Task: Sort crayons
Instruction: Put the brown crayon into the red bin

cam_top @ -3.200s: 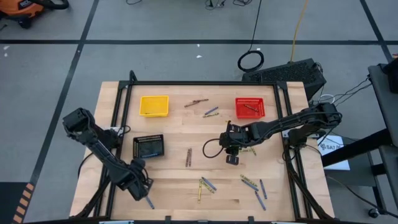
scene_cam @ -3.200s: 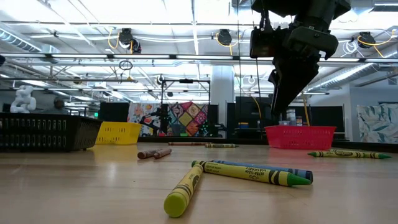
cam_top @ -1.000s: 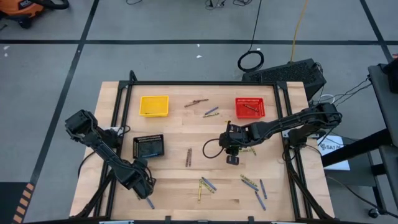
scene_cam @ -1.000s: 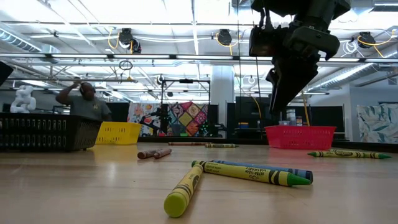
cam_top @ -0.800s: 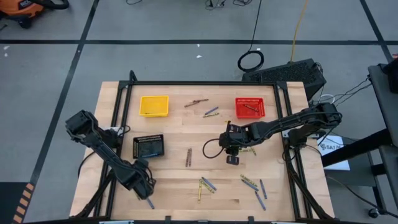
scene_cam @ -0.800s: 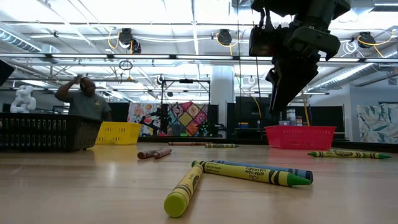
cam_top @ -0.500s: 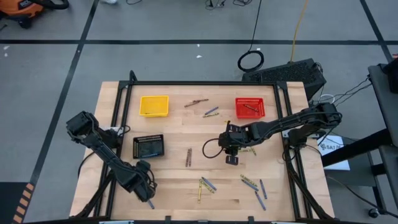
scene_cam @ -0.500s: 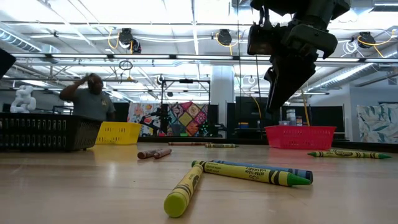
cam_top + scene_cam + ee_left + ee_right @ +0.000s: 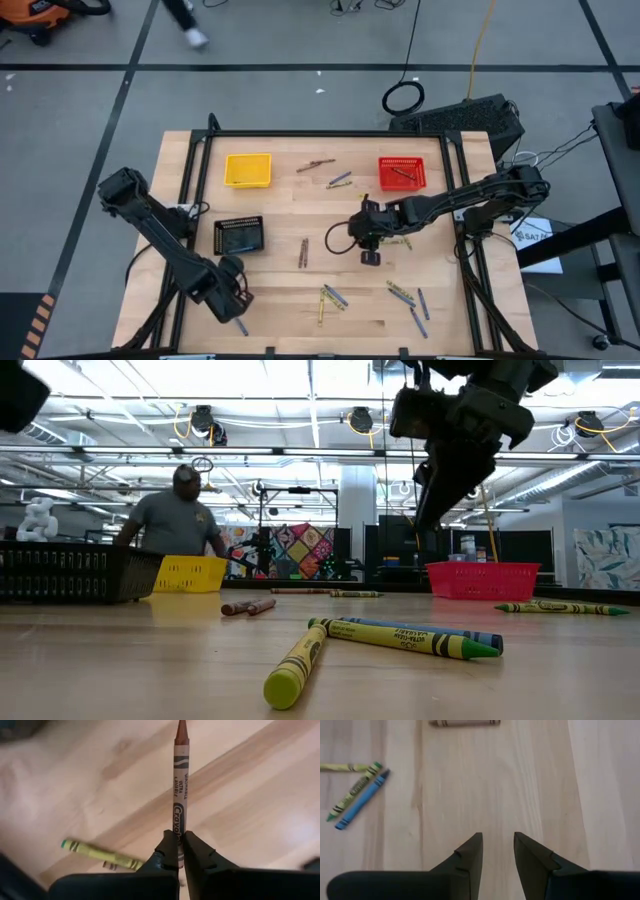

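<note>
Crayons lie scattered on the wooden table [image 9: 280, 210]: a brown pair [image 9: 304, 252] mid-table, some [image 9: 330, 298] near the front, others [image 9: 316, 164] at the far side. My left gripper [image 9: 236, 306] hangs over the near left part of the table, pointing down, shut on a brown crayon [image 9: 180, 780]. My right gripper [image 9: 368, 258] stands open over bare wood at mid-table, with nothing between its fingers [image 9: 470, 857]. In the low view it [image 9: 430, 510] hangs well above the table. My left gripper pinches the brown crayon's blunt end [image 9: 179, 836] between its two fingertips, which come from above and point down. The crayon sticks out sideways past the fingertips, its pointed tip [image 9: 181, 729] away from them. It is lifted clear of the table.
A yellow basket [image 9: 248, 169] and a red basket [image 9: 402, 172] stand at the far side, a black basket [image 9: 239, 236] at the left. A yellow-green crayon [image 9: 100, 854] lies below the left gripper. A person [image 9: 175, 520] walks in the room behind.
My left gripper has risen from the table's near left part and rolled a little at the wrist. My right gripper has tipped slightly, staying over the same spot. A person has walked across the room behind the table.
</note>
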